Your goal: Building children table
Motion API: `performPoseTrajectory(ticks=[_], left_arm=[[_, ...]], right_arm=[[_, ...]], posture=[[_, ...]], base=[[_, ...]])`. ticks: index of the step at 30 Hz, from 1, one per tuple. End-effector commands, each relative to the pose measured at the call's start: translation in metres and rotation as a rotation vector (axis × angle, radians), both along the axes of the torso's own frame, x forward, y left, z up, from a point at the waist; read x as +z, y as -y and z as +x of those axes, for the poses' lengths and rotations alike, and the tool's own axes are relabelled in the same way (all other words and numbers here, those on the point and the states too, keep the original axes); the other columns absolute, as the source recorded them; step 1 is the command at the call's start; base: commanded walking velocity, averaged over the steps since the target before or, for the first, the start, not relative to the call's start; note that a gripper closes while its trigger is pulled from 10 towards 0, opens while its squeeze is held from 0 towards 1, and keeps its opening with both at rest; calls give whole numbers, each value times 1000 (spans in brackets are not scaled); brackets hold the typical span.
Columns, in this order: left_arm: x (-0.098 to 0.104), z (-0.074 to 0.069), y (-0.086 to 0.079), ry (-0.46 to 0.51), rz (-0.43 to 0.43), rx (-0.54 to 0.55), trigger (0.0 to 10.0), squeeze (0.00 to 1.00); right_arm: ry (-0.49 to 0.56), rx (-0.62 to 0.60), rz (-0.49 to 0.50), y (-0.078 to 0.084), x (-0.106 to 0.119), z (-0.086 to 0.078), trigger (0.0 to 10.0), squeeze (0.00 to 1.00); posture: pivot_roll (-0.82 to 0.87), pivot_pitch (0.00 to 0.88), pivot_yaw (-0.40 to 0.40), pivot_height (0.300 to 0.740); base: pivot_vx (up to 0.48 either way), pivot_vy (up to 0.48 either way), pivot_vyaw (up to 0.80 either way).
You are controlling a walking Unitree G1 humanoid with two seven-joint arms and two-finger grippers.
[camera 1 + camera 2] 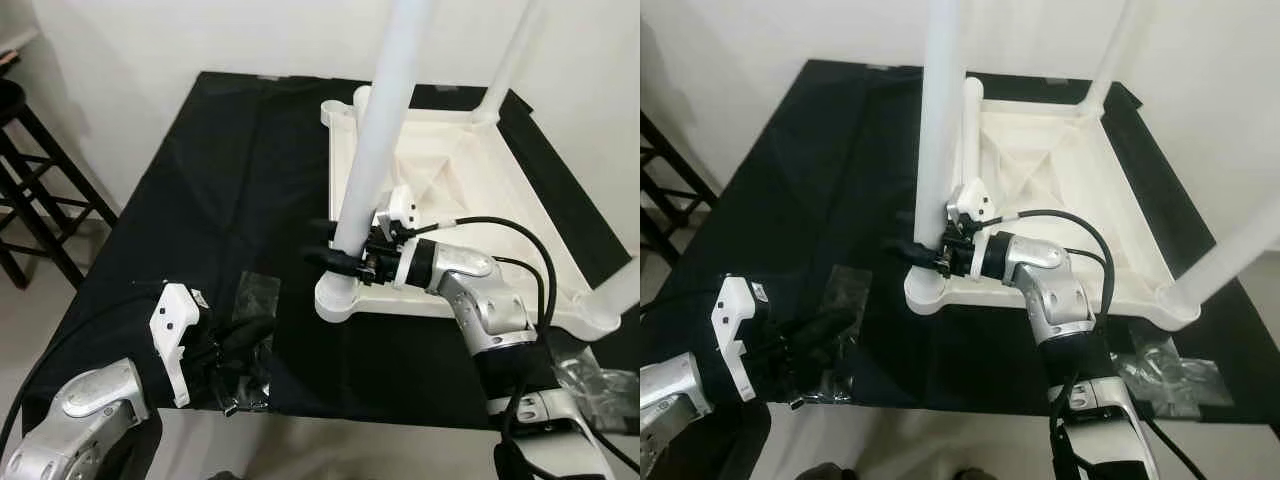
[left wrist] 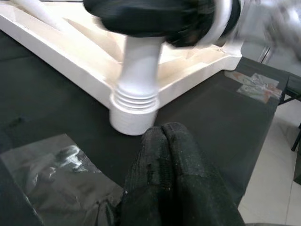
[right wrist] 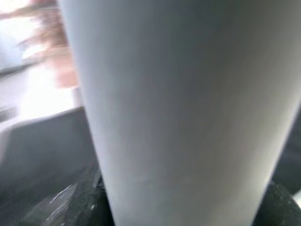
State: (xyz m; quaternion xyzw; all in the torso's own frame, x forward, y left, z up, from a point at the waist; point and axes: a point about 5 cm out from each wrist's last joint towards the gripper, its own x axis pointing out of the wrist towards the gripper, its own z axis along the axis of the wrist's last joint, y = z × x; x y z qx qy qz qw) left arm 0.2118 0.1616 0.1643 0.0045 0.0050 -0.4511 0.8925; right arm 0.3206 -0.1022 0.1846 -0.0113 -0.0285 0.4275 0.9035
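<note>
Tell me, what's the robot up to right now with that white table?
Right gripper clamped on near leg, low by its threaded socket. Left gripper shut, idle over plastic bag. Tabletop upside down on black cloth. Nothing blocking.

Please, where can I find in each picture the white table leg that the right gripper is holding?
Left eye view: white leg rises from the tabletop's near left corner, centre of picture.
Right eye view: same leg, left of centre.
Left wrist view: its threaded base, upper centre.
Right wrist view: leg close up, across the frame.
Shared landmark: right gripper around the leg.
</note>
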Motion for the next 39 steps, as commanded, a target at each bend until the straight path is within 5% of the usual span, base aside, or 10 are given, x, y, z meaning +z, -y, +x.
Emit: performPoseTrajectory(ticks=[1,11,12,14,15,23,24,35,36,39], left_arm=[[1,-3,-1,7,0,-4,10000,0],[0,-3,0,18,-1,16,10000,0],[0,-3,1,20,-1,18,10000,0],[0,-3,1,19,-2,15,10000,0],[0,-3,1,18,-3,12,10000,0],[-1,-1,4,15,-5,5,10000,0],[-1,-1,4,14,-6,5,10000,0],[-2,-2,4,10,-5,4,10000,0],[-3,-2,5,10,-6,5,10000,0],[-3,-2,5,11,-6,5,10000,0]], right_arm=[[-115,-221,-54,4,-33,-15,0,0],[-138,-303,-150,-22,-51,-41,0,0],[-151,-316,-147,-21,-50,-39,10000,0],[-182,-258,-99,-24,-44,-36,10000,302],[-183,-214,-69,-26,-39,-33,10000,1000],[-25,338,-70,-36,-3,-25,10000,961],[-10,428,-96,-33,1,-20,10000,0],[-156,664,-112,-22,5,10,10000,0],[-202,668,-110,-22,3,18,0,0],[-208,666,-113,-21,2,19,0,0]], posture=[[79,162,-50,740],[85,139,-73,740],[85,137,-73,740],[83,132,-73,740],[82,131,-72,740],[91,118,-62,740],[93,116,-61,740],[108,115,-60,740],[118,116,-64,740],[120,116,-64,740]], base=[[0,0,0],[0,0,0],[0,0,0],[0,0,0],[0,0,0],[0,0,0],[0,0,0],[0,0,0],[0,0,0],[0,0,0]])
